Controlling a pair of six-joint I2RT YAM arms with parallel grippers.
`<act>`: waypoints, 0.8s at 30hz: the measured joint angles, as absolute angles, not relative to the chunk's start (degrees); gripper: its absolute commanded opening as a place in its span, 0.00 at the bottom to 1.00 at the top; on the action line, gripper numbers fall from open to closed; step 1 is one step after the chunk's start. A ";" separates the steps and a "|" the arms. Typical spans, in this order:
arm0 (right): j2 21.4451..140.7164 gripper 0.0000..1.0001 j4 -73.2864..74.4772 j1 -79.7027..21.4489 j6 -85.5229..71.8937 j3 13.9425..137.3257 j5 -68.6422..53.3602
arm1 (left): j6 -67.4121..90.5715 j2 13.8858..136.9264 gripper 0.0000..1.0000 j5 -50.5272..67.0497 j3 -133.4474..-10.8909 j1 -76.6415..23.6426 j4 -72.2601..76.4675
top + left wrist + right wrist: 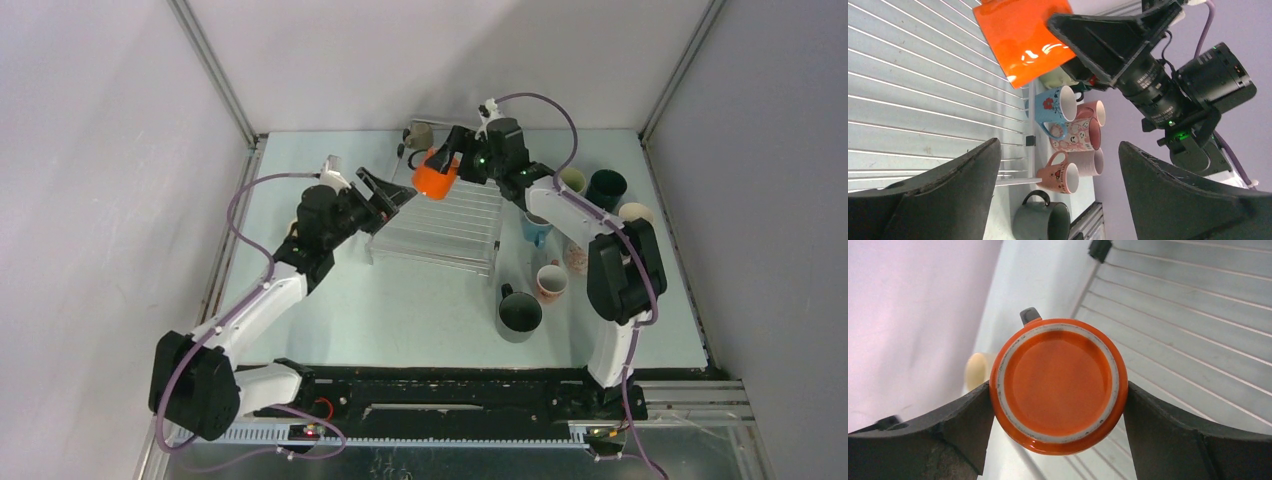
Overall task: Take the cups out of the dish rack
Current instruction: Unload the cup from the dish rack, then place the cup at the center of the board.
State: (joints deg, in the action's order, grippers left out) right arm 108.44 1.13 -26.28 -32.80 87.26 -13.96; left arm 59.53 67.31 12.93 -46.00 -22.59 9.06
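**Table** (400, 320): pale top inside a walled enclosure.

**Dish rack** (445, 225): lies flat near table centre.

**R arm** (600, 240): base at near right. It reaches away and to the left past the rack's right side, w/ wrist above the rack's far-right corner.

**L arm** (260, 300): base at near left. It extends fwd and to the right, w/ wrist at the rack's left edge, pointed at the same corner.

**R gripper** (447, 165): jaws wide, one finger pressed on each side of the orange mug (436, 178). Mug is gripped upside down, base facing the wrist cam, handle on the far side. It is held in the air above the rack's far-left part.

**L gripper** (1059, 145): jaws wide apart, nothing between them. It is just beside the orange mug on its left, not touching.

**Other cups, on table right of rack:**
- dark grey mug (519, 314), nearest the arm bases
- pink mug (550, 283)
- blue mug (535, 230)
- pale green mug (572, 180)
- dark teal mug (605, 188)

**Beyond the rack's far-left corner:** grey-brown mug (975, 371).
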 measured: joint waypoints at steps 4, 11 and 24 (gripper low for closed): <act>106.74 0.12 1.02 -26.22 -37.21 87.26 -17.30 | 60.69 68.16 0.90 14.26 -45.06 -21.39 12.58; 103.07 0.12 -0.10 -26.26 -44.51 84.95 -22.83 | 63.37 68.53 0.82 16.53 -43.86 -19.73 18.85; 98.13 0.12 -5.82 -26.85 -53.95 79.88 -29.63 | 72.01 72.16 0.64 21.26 -43.81 -19.46 32.91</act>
State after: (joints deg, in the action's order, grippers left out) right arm 98.13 -5.82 -26.85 -53.95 79.88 -29.63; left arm 72.01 72.16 21.26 -43.81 -19.46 32.91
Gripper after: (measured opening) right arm 0.924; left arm 0.681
